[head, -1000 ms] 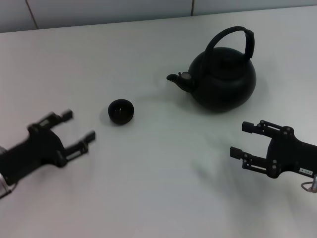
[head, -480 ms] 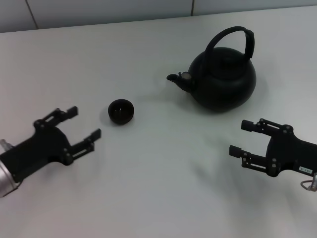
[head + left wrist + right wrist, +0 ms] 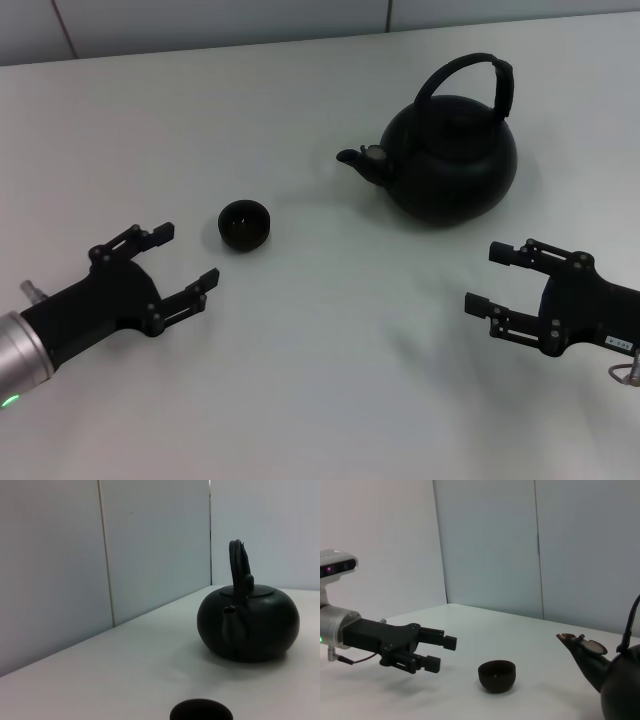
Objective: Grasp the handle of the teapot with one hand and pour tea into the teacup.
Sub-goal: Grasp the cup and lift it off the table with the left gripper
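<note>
The left tool (image 3: 185, 253) hangs low over the counter (image 3: 320, 380) with its two fingers spread wide apart, holding nothing and touching nothing; its tips point toward the cup (image 3: 244, 224), which sits near them but clear of them. In the right wrist view the same left tool (image 3: 444, 653) shows from the side, fingers parted, with the cup (image 3: 497, 675) standing apart from it on the counter. The right tool (image 3: 492, 278) hovers at the near right, also released, fingers well apart and empty, aimed past the teapot toward the cup but not touching either. The teapot stands upright at the far right of the counter, its short spout (image 3: 356, 159) turned toward the cup, well apart from it. The handle (image 3: 470, 82) rises upright in an arch over the lid, free of both tools. The left wrist view shows the teapot (image 3: 248, 626) spout-on with the handle (image 3: 239, 567) seen edge-on above it, and the rim of the cup (image 3: 201, 711) at the frame's edge. A panelled wall (image 3: 100, 555) backs the counter.
</note>
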Action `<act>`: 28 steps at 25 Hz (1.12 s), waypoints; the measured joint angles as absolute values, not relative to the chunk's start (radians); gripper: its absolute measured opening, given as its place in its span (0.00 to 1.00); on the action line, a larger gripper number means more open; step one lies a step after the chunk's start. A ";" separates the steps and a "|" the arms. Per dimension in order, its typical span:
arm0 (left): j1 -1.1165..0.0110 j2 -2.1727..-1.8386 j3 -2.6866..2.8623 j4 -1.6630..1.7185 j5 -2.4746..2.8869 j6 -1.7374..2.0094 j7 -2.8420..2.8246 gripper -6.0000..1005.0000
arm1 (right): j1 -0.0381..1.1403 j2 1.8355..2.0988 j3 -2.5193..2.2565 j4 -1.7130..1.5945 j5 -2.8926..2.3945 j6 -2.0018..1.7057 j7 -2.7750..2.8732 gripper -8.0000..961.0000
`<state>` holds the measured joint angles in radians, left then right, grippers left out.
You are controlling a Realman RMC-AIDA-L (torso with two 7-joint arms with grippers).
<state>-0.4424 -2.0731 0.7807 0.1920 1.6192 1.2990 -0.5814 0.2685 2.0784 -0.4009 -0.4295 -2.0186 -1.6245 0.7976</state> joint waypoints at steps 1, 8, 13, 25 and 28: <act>-0.448 -2.075 0.781 0.189 1.618 1.294 -0.581 0.79 | 0.268 2.078 -0.401 -0.430 -2.019 -1.625 0.798 0.75; -0.516 -2.078 0.781 0.126 1.617 1.213 -0.579 0.79 | 0.270 2.078 -0.402 -0.429 -2.019 -1.626 0.798 0.76; -0.556 -2.080 0.773 0.094 1.612 1.190 -0.579 0.79 | 0.271 2.078 -0.396 -0.430 -2.019 -1.626 0.798 0.76; -0.636 -2.080 0.738 0.030 1.600 1.073 -0.528 0.79 | 0.276 2.077 -0.395 -0.434 -2.019 -1.623 0.798 0.76; -0.644 -2.080 0.733 0.026 1.599 1.066 -0.527 0.79 | 0.277 2.077 -0.393 -0.434 -2.018 -1.623 0.798 0.76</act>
